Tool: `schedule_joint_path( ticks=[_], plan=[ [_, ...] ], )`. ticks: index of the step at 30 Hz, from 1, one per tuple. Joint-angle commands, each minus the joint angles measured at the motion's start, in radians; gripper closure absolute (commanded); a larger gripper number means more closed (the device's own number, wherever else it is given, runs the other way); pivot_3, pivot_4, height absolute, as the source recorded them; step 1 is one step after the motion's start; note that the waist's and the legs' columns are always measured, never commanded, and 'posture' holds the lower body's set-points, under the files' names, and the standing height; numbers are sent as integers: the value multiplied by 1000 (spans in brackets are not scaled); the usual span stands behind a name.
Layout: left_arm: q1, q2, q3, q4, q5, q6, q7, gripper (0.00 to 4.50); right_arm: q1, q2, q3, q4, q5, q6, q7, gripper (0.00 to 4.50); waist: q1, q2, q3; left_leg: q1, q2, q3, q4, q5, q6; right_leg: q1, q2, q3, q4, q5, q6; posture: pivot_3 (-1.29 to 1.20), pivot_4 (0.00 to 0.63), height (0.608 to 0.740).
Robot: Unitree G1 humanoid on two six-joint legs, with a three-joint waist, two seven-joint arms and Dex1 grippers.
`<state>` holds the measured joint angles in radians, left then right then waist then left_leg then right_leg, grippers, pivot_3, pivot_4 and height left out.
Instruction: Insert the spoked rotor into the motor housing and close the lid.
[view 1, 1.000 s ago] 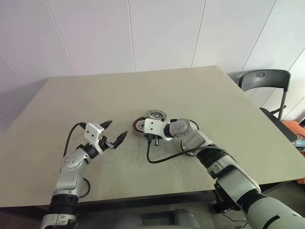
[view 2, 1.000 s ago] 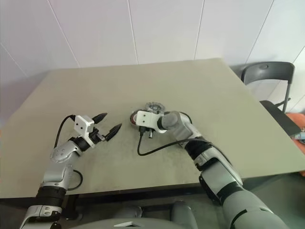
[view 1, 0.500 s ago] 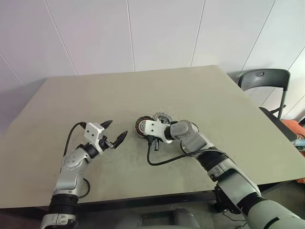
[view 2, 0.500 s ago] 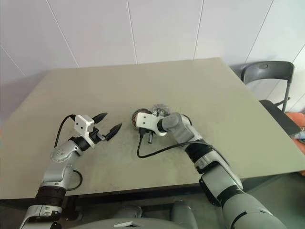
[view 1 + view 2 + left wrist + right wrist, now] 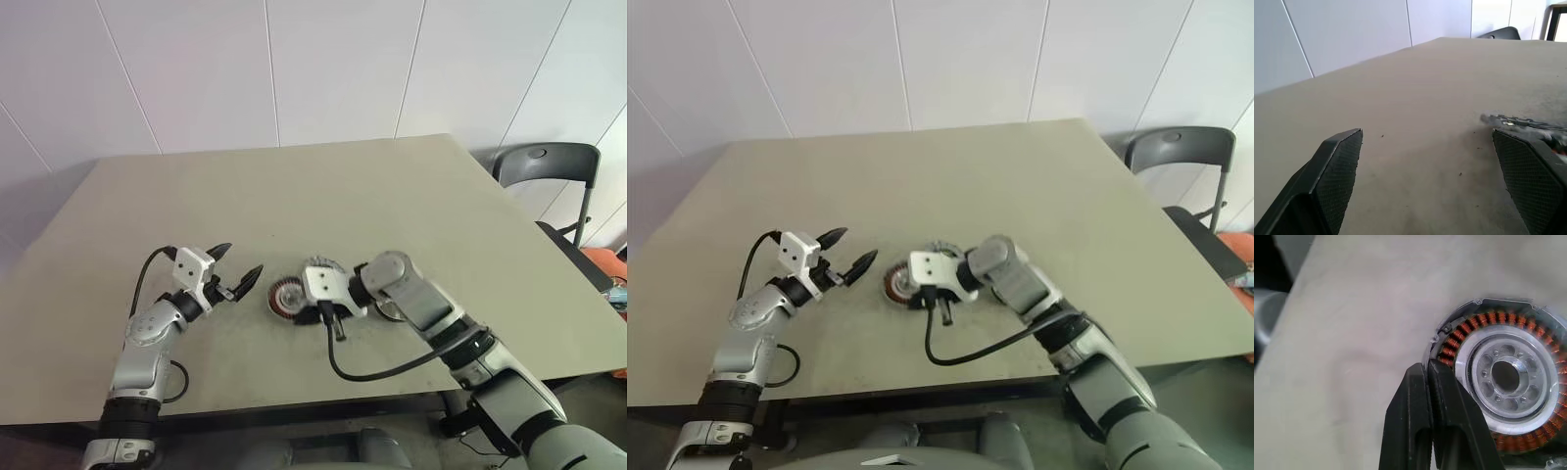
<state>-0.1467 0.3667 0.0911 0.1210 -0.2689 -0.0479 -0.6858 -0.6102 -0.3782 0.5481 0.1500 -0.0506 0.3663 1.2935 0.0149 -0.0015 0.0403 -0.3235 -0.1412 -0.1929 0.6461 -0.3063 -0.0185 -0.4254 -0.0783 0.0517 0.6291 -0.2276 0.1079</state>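
Housing (image 5: 1503, 377) is sitting on the tabletop (image 5: 392, 196), still empty. Your right gripper (image 5: 1431, 382), jaws together, is touching its rim. Left gripper (image 5: 235, 277) is waiting, jaws apart. Rotor (image 5: 320, 264) is lying just behind.

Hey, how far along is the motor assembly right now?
Nothing looks done: the motor housing is empty, copper windings exposed. In hand: the right gripper is shut at the housing's rim; the left gripper hangs open nearby. Left: inserting the rotor beside that gripper, then closing the lid.
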Motion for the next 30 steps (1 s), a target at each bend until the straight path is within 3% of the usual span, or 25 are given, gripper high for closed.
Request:
schedule_joint_path(
  ticks=[1, 2, 5, 10, 16, 30],
  plan=[
    [6, 19, 6, -59, -2, 10, 6, 0, -3, 15, -5, -28, 15, 19, -23, 4473, -3, 0, 0, 1, 0, 1, 0, 0, 0, 0, 0, 0, 0, 0, 0, 0, 0, 740],
    [12, 24, 8, -63, -2, 12, 5, 0, -4, 19, -7, -26, 15, 21, -31, 4473, -2, 0, 0, 1, 1, 2, 0, 0, 0, 0, 0, 0, 0, 0, 0, 0, 0, 740],
    [22, 39, 17, -63, -5, 17, 0, 0, -11, 25, -15, -17, 16, 11, -52, 3793, -1, 0, 0, 2, 2, 2, 0, 0, 0, 0, 0, 0, 0, 0, 0, 0, 0, 740],
    [20, 56, 28, -40, -12, 6, -8, 0, -33, 72, -70, 6, 59, 26, -109, 2224, 0, 0, 0, 2, 1, 2, 0, 0, 0, 1, 0, 0, 0, 0, 0, 0, 0, 740],
    [34, 65, 51, -12, -14, -2, 1, 0, -50, 103, -184, 9, 150, 75, -157, 2224, -1, 0, 0, 1, 1, 2, -1, 0, 0, 0, 0, 0, 0, 0, 0, 0, 0, 740],
    [145, 6, 141, 49, -42, -24, 88, 0, -24, 21, -252, 44, 170, 67, -218, 2224, -1, 0, 0, 1, 2, 2, -1, -1, 0, 0, 0, 0, -1, 0, 0, 0, 0, 740]
  ],
)
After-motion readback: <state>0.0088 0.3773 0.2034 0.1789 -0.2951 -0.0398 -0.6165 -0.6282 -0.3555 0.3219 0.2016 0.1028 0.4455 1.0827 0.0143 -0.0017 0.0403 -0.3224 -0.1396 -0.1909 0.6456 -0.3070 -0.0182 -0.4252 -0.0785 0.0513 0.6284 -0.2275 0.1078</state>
